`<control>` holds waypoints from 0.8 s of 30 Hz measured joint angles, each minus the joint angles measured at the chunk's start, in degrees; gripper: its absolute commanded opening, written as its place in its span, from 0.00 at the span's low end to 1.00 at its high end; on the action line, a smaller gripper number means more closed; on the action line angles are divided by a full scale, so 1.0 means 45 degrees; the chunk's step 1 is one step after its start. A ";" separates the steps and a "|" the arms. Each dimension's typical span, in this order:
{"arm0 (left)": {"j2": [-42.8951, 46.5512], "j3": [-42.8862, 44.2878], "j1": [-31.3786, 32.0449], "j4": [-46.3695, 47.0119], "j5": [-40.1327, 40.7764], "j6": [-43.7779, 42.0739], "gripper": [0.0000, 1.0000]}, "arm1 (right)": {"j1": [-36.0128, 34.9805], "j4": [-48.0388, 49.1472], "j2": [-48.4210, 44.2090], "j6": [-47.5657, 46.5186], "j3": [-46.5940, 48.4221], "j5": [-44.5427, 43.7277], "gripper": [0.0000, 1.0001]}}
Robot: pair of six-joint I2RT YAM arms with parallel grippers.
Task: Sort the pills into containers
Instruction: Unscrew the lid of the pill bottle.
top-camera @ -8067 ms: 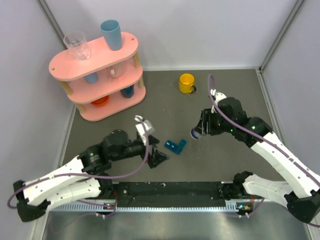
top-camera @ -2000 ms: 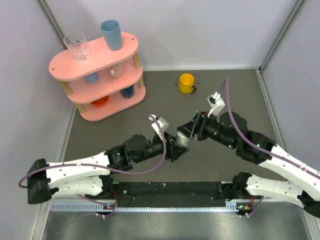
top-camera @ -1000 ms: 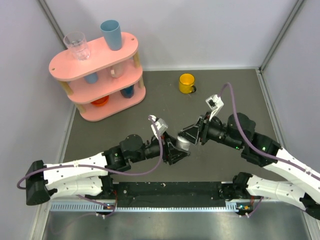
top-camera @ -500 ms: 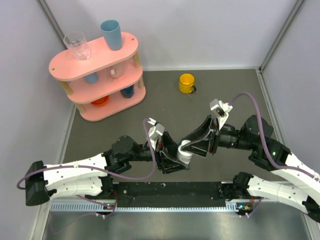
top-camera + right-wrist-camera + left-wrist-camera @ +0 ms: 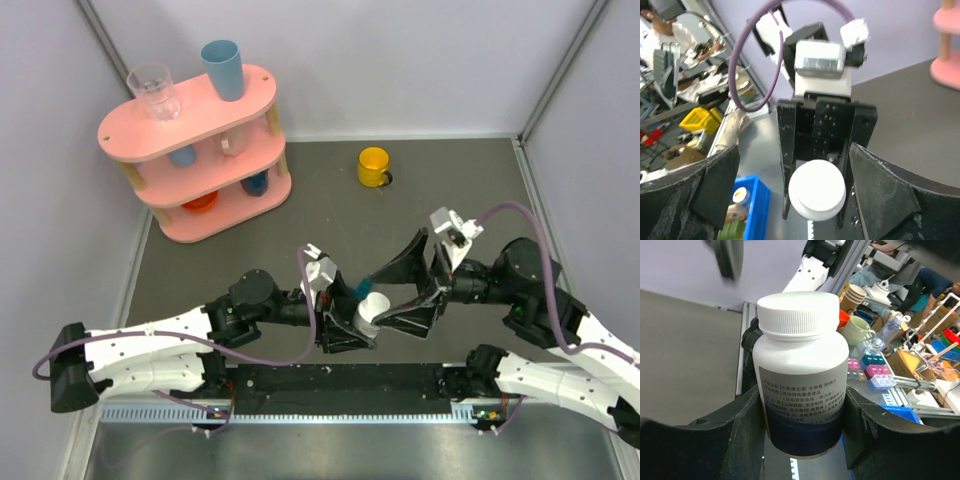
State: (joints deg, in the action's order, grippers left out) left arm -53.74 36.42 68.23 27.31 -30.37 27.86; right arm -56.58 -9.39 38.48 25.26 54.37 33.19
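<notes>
- Low in the centre of the top view, your left gripper point(image 5: 348, 328) is clamped on the body of the white bottle point(image 5: 372, 310). The left wrist view shows the bottle upright between the two fingers point(image 5: 737, 427).
- The ribbed white cap point(image 5: 817, 190) is on the bottle, so no pills are out yet. None show on the table point(image 5: 480, 190) or in any view.
- Just right of that, your right gripper point(image 5: 385, 298) stands wide. In the right wrist view one finger point(image 5: 715, 185) is on each side of the cap, with a gap on both sides, so it grips nothing.
- I judge the task to be at its opening step, with the bottle presented for uncapping. Still to do are taking the cap off, getting the pills out and dropping them into the compartments.
- Just above the bottle, only a teal sliver of the pill box point(image 5: 361, 287) shows between the two grippers. Its compartments are hidden, so you cannot tell what, if anything, is in them.
- Farther up, centre frame, the yellow mug point(image 5: 373, 165) stands alone, well apart from the grippers. Its inside is too small to read.
- In the upper left, the pink shelf point(image 5: 190, 150) carries cups on its tiers. It plays no part here.
</notes>
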 measured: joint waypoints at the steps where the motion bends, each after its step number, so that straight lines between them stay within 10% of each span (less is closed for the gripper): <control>1: 0.0005 0.0024 0.0000 -0.0282 0.0097 -0.0117 0.00 | 0.0000 0.0049 -0.0136 0.0049 0.0000 -0.0301 0.93; 13: 0.1336 0.0597 0.0000 -0.3750 0.3249 -0.1345 0.00 | -0.0010 -0.0656 -0.0272 0.1889 0.0238 -0.7159 0.99; 24: 0.1350 0.1122 0.0000 -0.5620 0.6334 -0.1719 0.00 | -0.0010 -0.3735 0.1583 0.2900 0.2453 -1.0171 0.80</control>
State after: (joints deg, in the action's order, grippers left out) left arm -47.66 41.47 68.23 2.02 -1.87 20.12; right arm -56.62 -26.20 45.60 38.30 65.41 -12.58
